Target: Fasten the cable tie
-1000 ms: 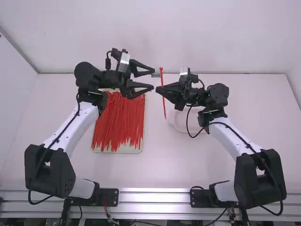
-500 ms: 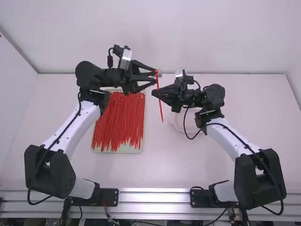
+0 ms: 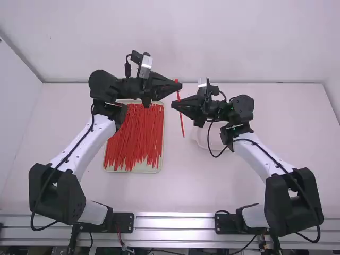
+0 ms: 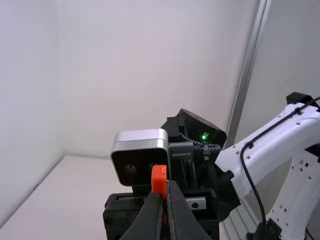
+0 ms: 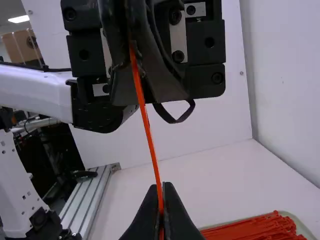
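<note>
The tie [image 3: 181, 119], judged light and springy, was pinched at its head by the closed left end effector [image 3: 177, 85] and mid-strap by the closed right end effector [image 3: 175, 104].

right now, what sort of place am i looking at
Probably a robotics lab work cell: a left arm and right arm mounted on an aluminium rail, a white table walled by white panels, and a stock of red cable ties.
</note>
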